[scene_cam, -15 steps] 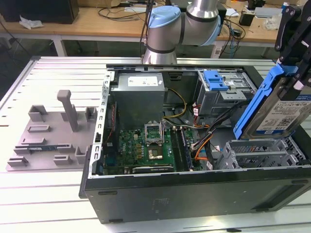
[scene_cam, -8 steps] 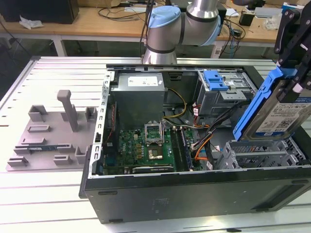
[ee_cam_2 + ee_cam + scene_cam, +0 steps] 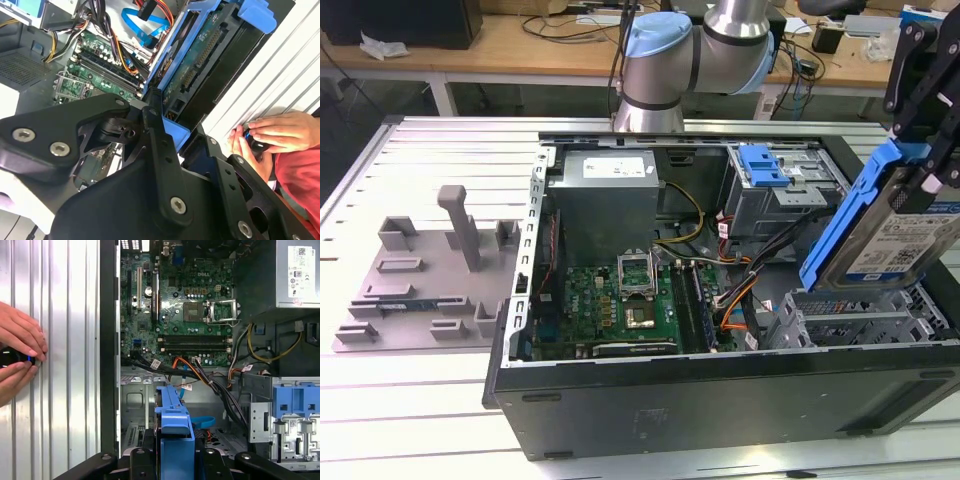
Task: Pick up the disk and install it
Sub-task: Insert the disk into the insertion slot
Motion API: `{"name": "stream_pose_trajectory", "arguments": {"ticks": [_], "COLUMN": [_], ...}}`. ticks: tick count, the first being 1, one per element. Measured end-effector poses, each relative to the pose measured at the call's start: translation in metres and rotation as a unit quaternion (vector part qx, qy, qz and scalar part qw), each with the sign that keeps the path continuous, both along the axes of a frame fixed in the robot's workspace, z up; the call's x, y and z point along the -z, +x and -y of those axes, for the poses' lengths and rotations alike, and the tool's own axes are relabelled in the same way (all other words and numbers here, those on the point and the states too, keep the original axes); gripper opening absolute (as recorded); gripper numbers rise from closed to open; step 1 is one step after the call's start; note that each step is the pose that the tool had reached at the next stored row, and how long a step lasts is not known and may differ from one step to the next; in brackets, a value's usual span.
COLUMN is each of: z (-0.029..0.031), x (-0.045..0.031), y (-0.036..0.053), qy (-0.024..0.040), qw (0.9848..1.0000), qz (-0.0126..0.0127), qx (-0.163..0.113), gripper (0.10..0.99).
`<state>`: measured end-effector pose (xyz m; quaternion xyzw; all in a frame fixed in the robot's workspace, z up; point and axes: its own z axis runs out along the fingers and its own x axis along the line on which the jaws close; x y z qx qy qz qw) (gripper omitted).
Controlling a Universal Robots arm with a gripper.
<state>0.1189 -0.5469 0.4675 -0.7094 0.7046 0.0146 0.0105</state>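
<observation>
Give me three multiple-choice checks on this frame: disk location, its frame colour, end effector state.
1. Where is the disk?
A) on the grey fixture plate
B) flat on the motherboard
C) in the air over the drive cage

2. What colour is the frame around the disk?
A) blue
B) red
C) green

3. The end effector is:
A) open and empty
B) shut on the disk
C) open around the disk

Key:
1 C: the disk hangs tilted above the drive cage at the exterior view's right.
2 A: the frame along its edges is blue in the exterior view.
3 B: its black fingers clamp the disk's upper end.
</observation>
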Motion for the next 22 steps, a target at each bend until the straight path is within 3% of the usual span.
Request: {"name": "stream_pose_trajectory", "arguments": {"ticks": [22], "z": [0.0037], "x": [0.0129], "y": [0.0], "qy": [0.0], "qw": [1.0], "qz": [0.0], "qx": [0.0], "gripper": [0.365]}}
